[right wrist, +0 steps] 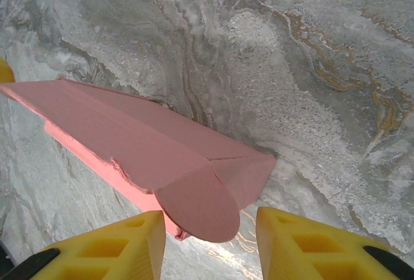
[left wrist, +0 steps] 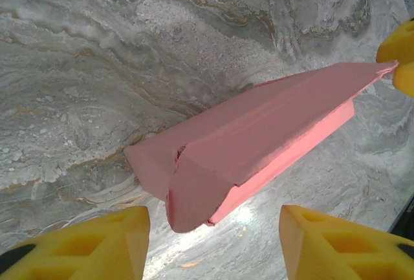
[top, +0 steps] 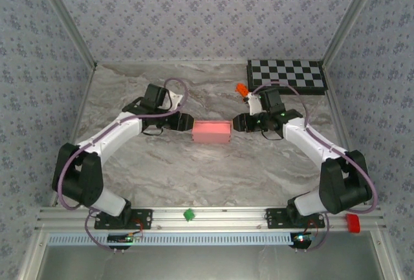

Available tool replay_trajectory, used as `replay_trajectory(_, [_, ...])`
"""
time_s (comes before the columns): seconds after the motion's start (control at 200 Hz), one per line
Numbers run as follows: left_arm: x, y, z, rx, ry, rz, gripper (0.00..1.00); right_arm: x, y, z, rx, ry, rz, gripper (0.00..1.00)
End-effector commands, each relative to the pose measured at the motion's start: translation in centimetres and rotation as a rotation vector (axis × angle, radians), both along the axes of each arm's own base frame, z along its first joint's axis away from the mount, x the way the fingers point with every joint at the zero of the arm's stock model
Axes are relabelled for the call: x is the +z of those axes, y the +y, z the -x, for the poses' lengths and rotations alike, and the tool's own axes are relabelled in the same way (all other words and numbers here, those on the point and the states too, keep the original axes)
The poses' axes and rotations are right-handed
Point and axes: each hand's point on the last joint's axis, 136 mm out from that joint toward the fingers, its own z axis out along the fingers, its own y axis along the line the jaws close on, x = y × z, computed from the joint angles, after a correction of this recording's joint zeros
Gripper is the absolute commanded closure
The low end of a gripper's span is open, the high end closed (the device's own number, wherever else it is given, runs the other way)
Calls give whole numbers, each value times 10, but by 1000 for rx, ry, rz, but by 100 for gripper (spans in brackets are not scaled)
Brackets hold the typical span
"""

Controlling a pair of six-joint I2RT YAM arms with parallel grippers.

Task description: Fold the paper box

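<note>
The salmon-pink paper box (top: 211,132) lies as a long closed shape on the marble table, midway between the two arms. My left gripper (top: 184,123) is at its left end and my right gripper (top: 238,123) at its right end. In the left wrist view the box (left wrist: 259,144) points a loose end flap toward my left gripper (left wrist: 213,241), whose yellow fingers (left wrist: 97,247) stand wide apart, clear of the flap. In the right wrist view the box (right wrist: 142,144) shows a rounded end flap hanging between the fingers (right wrist: 310,241) of my right gripper (right wrist: 210,241), which is open.
A checkerboard (top: 286,76) lies at the back right with a small orange block (top: 241,89) beside it. A green piece (top: 189,215) and a red piece (top: 352,223) sit on the front rail. Patterned walls close in the left, right and back.
</note>
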Motion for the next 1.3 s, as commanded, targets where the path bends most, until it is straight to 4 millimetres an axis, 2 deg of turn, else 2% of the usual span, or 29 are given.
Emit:
replay_trajectory(0.0, [1,-7,1,-21,11,30,48,2,8,3,26,8,-30,58])
replay_trajectory(0.265, [-2,-12,3,-37,29,35,55,-2,11,4,36,25,-37,60])
replay_trajectory(0.48, [-4,-14,4,-39,37,36,57,-6,11,5,30,35,-29,63])
replay_trajectory(0.63, [-3,-15,4,-41,39,42,61,-7,10,5,14,42,-21,65])
replay_trajectory(0.955, [-4,-16,5,-43,44,43,64,-12,6,6,-1,55,10,65])
replay_trajectory(1.299, [-3,-18,5,-44,49,47,70,-7,15,6,14,63,-24,75])
